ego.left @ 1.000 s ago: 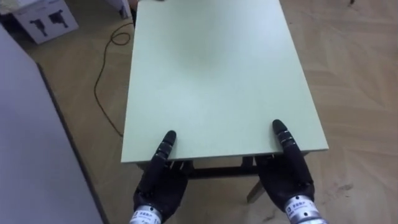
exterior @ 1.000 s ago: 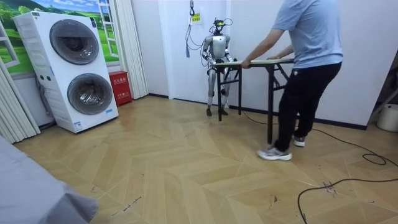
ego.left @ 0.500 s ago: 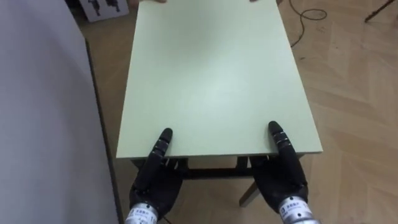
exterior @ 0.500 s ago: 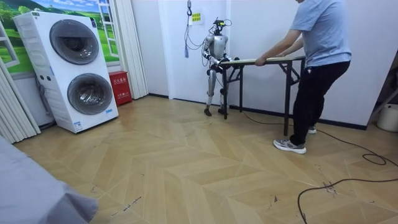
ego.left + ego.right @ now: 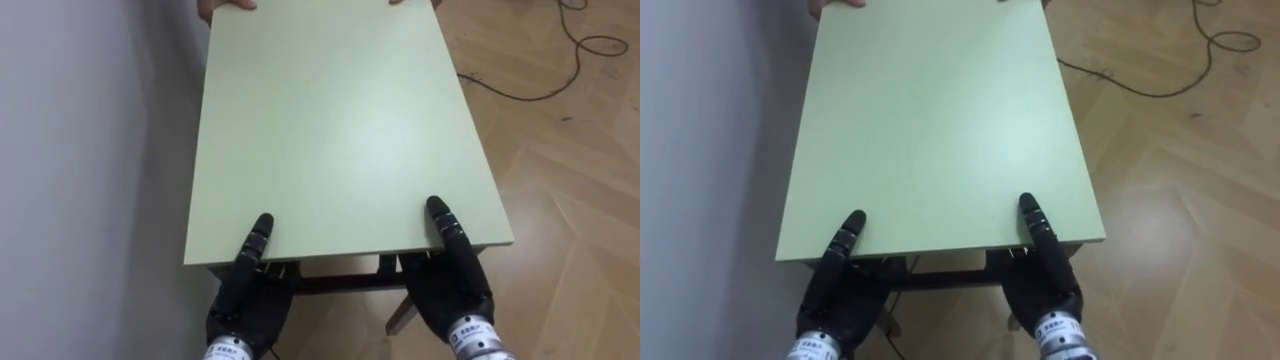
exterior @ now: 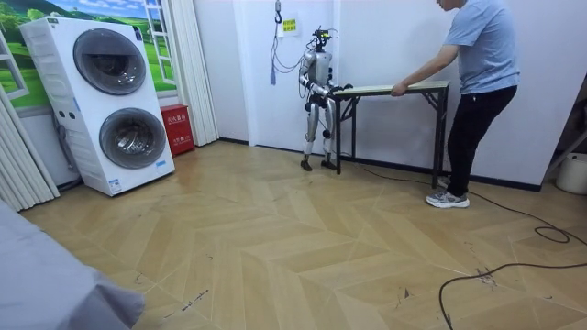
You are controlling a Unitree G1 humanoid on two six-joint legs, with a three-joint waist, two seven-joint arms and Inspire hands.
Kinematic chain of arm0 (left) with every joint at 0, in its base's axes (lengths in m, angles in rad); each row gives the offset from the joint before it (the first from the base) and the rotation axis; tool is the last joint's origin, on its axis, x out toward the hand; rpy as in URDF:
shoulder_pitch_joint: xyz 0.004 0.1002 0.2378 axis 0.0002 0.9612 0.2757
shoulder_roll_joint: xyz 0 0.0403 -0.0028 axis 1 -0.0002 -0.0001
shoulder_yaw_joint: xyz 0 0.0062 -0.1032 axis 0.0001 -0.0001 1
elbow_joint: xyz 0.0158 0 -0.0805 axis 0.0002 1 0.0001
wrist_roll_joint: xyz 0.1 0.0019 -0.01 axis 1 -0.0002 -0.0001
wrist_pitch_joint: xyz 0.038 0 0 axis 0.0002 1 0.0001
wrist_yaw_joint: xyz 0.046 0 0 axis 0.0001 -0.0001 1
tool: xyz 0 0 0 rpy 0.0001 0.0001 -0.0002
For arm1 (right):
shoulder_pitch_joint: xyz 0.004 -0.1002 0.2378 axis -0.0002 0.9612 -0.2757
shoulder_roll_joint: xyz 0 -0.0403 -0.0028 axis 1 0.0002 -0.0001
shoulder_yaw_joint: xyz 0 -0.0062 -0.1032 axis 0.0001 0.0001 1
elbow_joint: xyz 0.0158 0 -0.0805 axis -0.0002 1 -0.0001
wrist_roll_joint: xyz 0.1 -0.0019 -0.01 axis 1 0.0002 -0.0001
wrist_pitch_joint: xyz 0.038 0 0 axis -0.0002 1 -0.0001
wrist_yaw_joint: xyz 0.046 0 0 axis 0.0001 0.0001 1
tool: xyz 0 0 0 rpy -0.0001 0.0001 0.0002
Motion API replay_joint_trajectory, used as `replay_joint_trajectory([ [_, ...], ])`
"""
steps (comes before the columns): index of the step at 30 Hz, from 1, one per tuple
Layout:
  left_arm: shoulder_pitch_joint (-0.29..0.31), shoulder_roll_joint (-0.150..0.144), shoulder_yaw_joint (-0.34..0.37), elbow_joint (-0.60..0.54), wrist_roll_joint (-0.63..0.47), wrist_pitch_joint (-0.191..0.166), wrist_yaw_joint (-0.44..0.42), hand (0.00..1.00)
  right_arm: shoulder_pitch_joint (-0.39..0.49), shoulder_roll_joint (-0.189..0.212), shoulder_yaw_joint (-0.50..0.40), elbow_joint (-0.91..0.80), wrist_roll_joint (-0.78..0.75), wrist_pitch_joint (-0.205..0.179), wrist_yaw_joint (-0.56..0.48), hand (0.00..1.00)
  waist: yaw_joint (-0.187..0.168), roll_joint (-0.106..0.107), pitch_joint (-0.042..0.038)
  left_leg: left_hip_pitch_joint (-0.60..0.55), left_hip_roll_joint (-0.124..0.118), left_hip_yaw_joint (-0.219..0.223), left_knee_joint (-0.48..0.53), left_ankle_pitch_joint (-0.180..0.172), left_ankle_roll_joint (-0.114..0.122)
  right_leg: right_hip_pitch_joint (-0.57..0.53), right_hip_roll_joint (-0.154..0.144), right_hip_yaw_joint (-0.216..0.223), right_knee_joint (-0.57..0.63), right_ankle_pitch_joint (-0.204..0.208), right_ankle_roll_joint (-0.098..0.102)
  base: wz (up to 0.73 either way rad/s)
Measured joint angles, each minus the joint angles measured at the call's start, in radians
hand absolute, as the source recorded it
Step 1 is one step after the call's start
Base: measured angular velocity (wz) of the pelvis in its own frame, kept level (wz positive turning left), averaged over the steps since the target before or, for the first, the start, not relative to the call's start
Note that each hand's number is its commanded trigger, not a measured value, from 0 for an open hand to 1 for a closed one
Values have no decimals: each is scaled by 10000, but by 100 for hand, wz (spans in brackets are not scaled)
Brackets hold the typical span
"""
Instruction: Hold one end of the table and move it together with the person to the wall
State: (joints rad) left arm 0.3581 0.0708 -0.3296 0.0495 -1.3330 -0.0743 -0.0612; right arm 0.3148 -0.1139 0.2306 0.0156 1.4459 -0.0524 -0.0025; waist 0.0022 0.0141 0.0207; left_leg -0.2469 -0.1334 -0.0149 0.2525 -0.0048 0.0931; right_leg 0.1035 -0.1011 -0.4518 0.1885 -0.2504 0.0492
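Left eye view: the table's (image 5: 330, 130) near edge is clamped by the left hand (image 5: 245, 297) and right hand (image 5: 452, 287), thumbs on top, fingers hidden beneath. Its far edge is held by a person (image 6: 479, 64). The carry is judged under way; setting down is not yet done.

Black all over, the left hand (image 5: 247, 300) and right hand (image 5: 452, 290): matte shells with glossy ridged segments, each ending in a silver wrist cuff with a small white printed label. Across the room the robot's frame shows slim and silver-grey, dark at the head. The person (image 6: 481, 55) wears a light blue short-sleeved tee, black trousers and pale trainers.
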Motion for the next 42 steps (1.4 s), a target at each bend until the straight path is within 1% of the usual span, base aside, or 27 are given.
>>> replay_joint_trajectory([
  [2, -22, -20, -71, -1, 0, -45, 58, 100, 0, 11, 1, 0, 4, 1, -37, 100, -15, 4, -1, -1, -101, -78, -16, -4, 13, 5, 1, 202, 18, -8, 38, 17],
  [3, -47, -28, -106, -1, 1, -72, 112, 100, 0, 9, -6, 0, 13, 1, -63, 100, -90, 9, -4, 0, -201, -247, -40, -11, 34, -6, 5, 405, 47, -29, 65, 21],
  [4, -58, -22, -108, -1, 2, -81, 136, 100, -4, 7, -15, 0, 15, 1, -81, 100, -108, 13, -6, 0, -232, -297, -56, -12, 56, -23, -4, 440, 81, -36, 77, 18],
  [5, -63, -11, -173, -1, 5, -107, 154, 100, -19, 7, -5, 0, 17, 1, -108, 100, -102, 21, -4, 1, -262, -371, -69, -19, 149, -81, -13, 622, 216, -41, 86, 8],
  [6, -69, -7, -189, -1, 5, -122, 194, 100, -17, 9, 1, 1, 15, 1, -118, 100, -95, 46, 2, 1, -275, -461, -27, -3, 443, -164, 3, 893, 445, -63, 108, 9],
  [7, -72, 24, -199, 0, 14, -122, 255, 100, 2, 5, 1, 2, 17, 0, -151, 100, -92, 57, 9, 2, -274, -516, 53, -49, 509, -287, 4, 1268, 704, -107, 72, 9],
  [8, -72, 29, -198, 0, 14, -122, 282, 100, 2, 6, 1, 2, 15, 0, -168, 100, -90, 59, 8, 4, -273, -528, 68, -65, 531, -366, 5, 1481, 868, -132, 46, 9],
  [9, -82, 11, -249, 10, 12, -134, 310, 100, 1, -1, -4, 5, 11, -4, -178, 100, -97, 75, 20, 15, -299, -643, 78, -125, 617, -560, -4, 1789, 1261, -180, 26, 4],
  [10, -81, -15, -267, 24, 6, -141, 315, 100, 1, -3, -7, 16, 5, -6, -180, 100, -92, 108, 42, 25, -378, -941, 113, -132, 629, -908, -4, 2193, 1844, -294, 0, 3],
  [11, -82, -11, -272, 33, -10, -141, 316, 100, -2, 1, -7, 36, 1, -6, -180, 100, -92, 124, 52, 24, -402, -1059, 141, -136, 636, -1124, 10, 2447, 2058, -367, -33, 7],
  [12, -87, -8, -289, 46, -15, -141, 332, 100, -3, 2, -11, 53, 0, -6, -180, 100, -118, 171, 82, 23, -413, -1152, 127, -156, 653, -1587, 49, 2786, 2286, -391, -43, 27],
  [13, -90, 19, -299, 60, -14, -139, 369, 100, -3, 13, -14, 74, -13, -6, -180, 100, -267, 156, 103, 50, -532, -1293, 136, -158, 652, -1973, 48, 3000, 2219, -334, -77, 39],
  [14, -115, 67, -302, 62, -14, -134, 392, 100, -3, 21, -19, 75, -19, -8, -181, 100, -345, 107, 135, 81, -600, -1267, 146, -158, 652, -2150, 32, 3103, 2095, -213, -109, 64],
  [15, -137, 106, -293, 118, -17, -116, 518, 100, 22, 5, -35, 139, -24, -15, -187, 100, -565, 137, 145, 157, -658, -1226, 162, -166, 652, -2196, -35, 3113, 2180, -135, -85, 50],
  [16, -150, 103, -274, 127, -16, -79, 528, 100, 8, 22, -47, 140, -11, -22, -186, 100, -553, 142, 152, 147, -541, -778, 141, -124, 581, -2202, -143, 2989, 2119, -218, -118, 34],
  [17, -157, 103, -276, 127, -14, -69, 522, 100, 4, 24, -66, 140, -6, -22, -186, 100, -504, 146, 153, 124, -433, -508, 125, -171, 549, -2196, -184, 2898, 2069, -222, -132, 0],
  [18, -156, 118, -277, 127, -7, -66, 516, 100, 8, 19, -74, 166, -1, -22, -187, 100, -459, 132, 157, 120, -362, -399, 121, -244, 601, -2140, -139, 2869, 1990, -181, -65, 0],
  [19, -160, 154, -279, 127, 3, -66, 516, 100, 11, 5, -67, 174, 5, -22, -187, 100, -428, 135, 155, 138, -363, -428, 108, -300, 623, -2046, -53, 2903, 1806, -137, -36, 0],
  [21, -175, 208, -288, 137, 10, -70, 518, 100, 16, 20, -43, 212, 9, -19, -187, 100, -445, 133, 154, 189, -357, -452, 34, -318, 641, -1872, 25, 2978, 1466, -3, 12, 0],
  [25, -154, 224, -277, 343, 117, -68, 517, 100, 15, 79, -43, 466, -20, -13, -186, 100, -449, 120, 153, 413, -372, -403, -77, -417, 776, -1532, 36, 3075, 1137, 102, 66, -5],
  [28, -25, 226, -298, 345, 182, -46, 498, 100, 37, 77, -43, 559, -68, -13, -186, 100, -452, 111, 158, 580, -371, -301, -195, -479, 829, -1384, 29, 3119, 965, 160, 83, -10],
  [34, 52, 207, -277, 567, 441, 10, 469, 100, 47, 96, -27, 872, -90, -14, -155, 100, -445, 42, 149, 705, -364, -280, -223, -563, 781, -1226, 42, 3141, 844, 169, 97, -2],
  [38, 54, 199, -255, 1115, 550, 9, 156, 100, 49, 288, -36, 1398, -269, -14, 13, 100, -450, -43, 137, 921, -364, -281, -311, -568, 781, -1047, 46, 3170, 788, 169, 97, 0],
  [40, 54, 198, -258, 1320, 653, 25, 32, 100, 51, 313, -36, 1582, -292, -15, 54, 100, -450, -47, 138, 923, -359, -283, -305, -567, 780, -1004, 79, 3247, 709, 195, 108, 0],
  [42, 57, 177, -226, 1464, 668, 48, -17, 100, 36, 323, -8, 1672, -347, -12, 72, 100, -446, -66, 125, 940, -355, -285, -302, -567, 782, -995, 137, 3494, 695, 221, 107, -4],
])
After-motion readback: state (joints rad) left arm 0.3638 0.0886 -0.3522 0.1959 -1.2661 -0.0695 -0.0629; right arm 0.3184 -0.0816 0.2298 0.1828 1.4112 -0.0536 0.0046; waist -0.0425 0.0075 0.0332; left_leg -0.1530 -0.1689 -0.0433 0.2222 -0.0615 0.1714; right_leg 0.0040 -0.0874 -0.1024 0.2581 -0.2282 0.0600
